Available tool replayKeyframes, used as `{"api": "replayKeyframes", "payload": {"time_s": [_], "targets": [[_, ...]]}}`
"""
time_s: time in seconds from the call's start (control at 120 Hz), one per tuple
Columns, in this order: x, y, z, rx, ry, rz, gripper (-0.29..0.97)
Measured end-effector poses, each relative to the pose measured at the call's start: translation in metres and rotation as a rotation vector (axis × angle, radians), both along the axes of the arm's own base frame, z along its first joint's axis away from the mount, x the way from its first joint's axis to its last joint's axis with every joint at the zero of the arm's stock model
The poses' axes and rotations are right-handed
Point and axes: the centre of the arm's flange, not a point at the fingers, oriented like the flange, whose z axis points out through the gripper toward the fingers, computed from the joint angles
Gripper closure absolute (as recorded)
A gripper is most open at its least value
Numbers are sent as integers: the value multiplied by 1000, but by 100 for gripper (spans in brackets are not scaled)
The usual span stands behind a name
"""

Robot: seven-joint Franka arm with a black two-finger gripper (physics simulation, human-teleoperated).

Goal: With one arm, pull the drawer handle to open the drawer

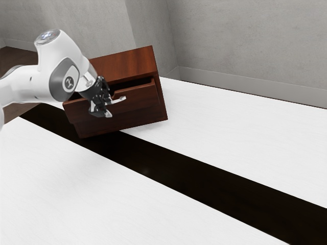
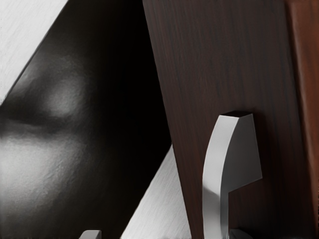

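At the handle (image 2: 232,149): gripper (image 1: 101,109) alongside; hold cannot be told.
Pull: straight out, square to the drawer (image 1: 138,98), steady.

Can't trace the arm (image 1: 30,84) back to any base, chopped off by the exterior view's left edge. Can't see one end of the cabinet (image 1: 134,62) either, tucked behind the arm's wrist. Same with part of the drawer handle (image 1: 120,98), buried behind the gripper (image 1: 103,109), and way too small there to judge any grip. Can't follow the handle's lower end in the wrist view, cut by the picture's edge; ditto the drawer front (image 2: 224,59).
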Motion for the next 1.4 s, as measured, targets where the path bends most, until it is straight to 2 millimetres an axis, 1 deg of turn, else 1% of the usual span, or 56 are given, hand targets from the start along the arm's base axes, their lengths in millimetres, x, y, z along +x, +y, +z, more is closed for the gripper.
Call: {"api": "replayKeyframes", "payload": {"time_s": [0.167,0.392,0.667,1.042,1.4], "targets": [[-8,-7,4,-4,0,0,44],[-22,-19,-1,-23,11,1,44],[-38,-35,1,-28,16,-4,44],[-50,-46,3,-41,16,-1,44],[-66,-63,3,-54,22,-6,44]]}}
